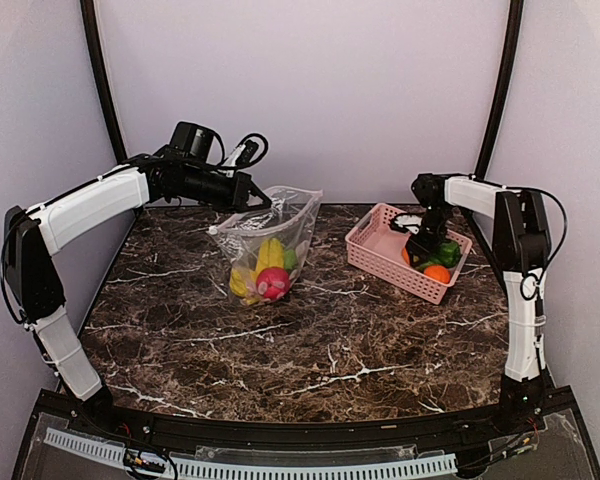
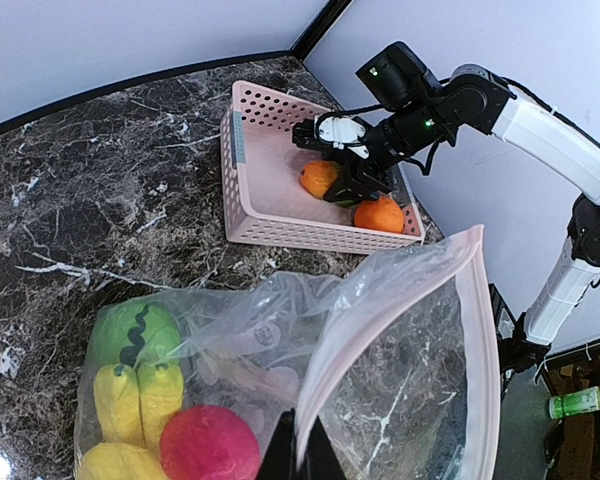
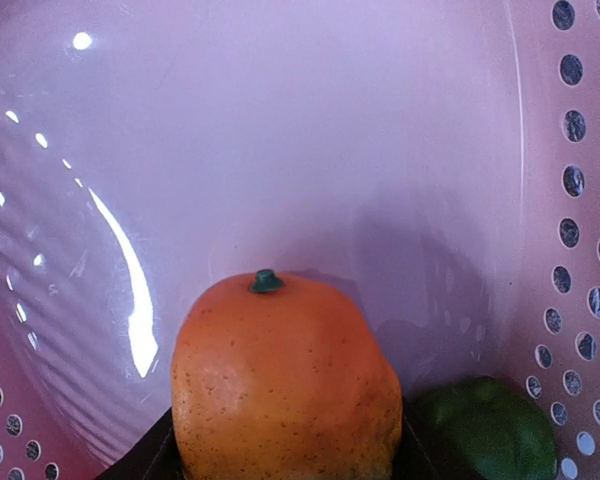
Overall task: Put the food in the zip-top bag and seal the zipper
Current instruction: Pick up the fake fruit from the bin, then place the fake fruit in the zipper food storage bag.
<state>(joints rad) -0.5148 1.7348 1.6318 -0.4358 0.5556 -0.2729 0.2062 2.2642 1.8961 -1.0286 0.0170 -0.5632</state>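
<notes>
The clear, polka-dotted zip-top bag (image 1: 285,215) stands mouth-open near the counter's (image 1: 330,340) back edge, left of centre. The left gripper (image 1: 252,200) pinches its pinkish zipper (image 2: 485,330). A banana (image 1: 270,254) and a red-pink fruit (image 1: 273,284) lie inside. In the pink basket (image 1: 375,225) (back right corner) the right gripper (image 1: 420,245) clasps a glossy orange (image 3: 285,385), with a green piece (image 3: 490,425) beside it.

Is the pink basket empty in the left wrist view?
No, a toy orange lies in the pink basket and a second orange sits at the right claw.
</notes>
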